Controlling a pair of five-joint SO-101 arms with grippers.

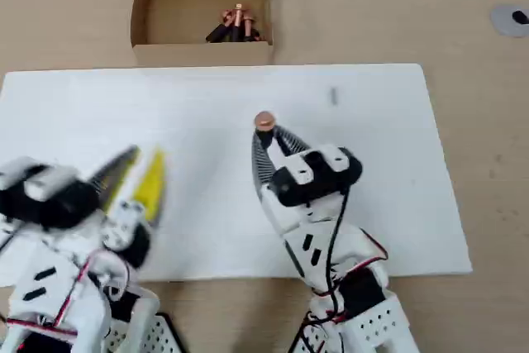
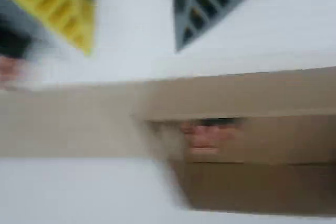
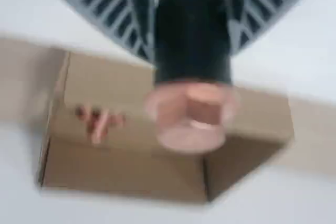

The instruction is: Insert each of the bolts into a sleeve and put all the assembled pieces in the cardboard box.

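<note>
There are two arms on the tabletop (image 1: 488,121), and one big white sheet (image 1: 372,163) lies under them. The right tool (image 1: 269,134) is clenched on one black sleeve (image 3: 191,35). One copper bolt (image 3: 191,111) sits in that sleeve, and its round head sticks out at the end. This one piece is over the middle of the white sheet, on the side near the box but apart from it. The left tool (image 1: 145,155) is released. Its yellow finger (image 2: 58,9) and its grey finger (image 2: 210,3) stand wide apart with nothing between them. It is over the left part of the sheet, well apart from the right tool. One cardboard box (image 1: 149,6) stands past the far edge of the sheet, open at the top. A little heap (image 1: 235,26) of dark sleeves with copper bolts lies inside it, by the near wall. It looks like three or four, but I cannot count them for sure. One small grey disc (image 1: 508,18) lies far off at the right.
</note>
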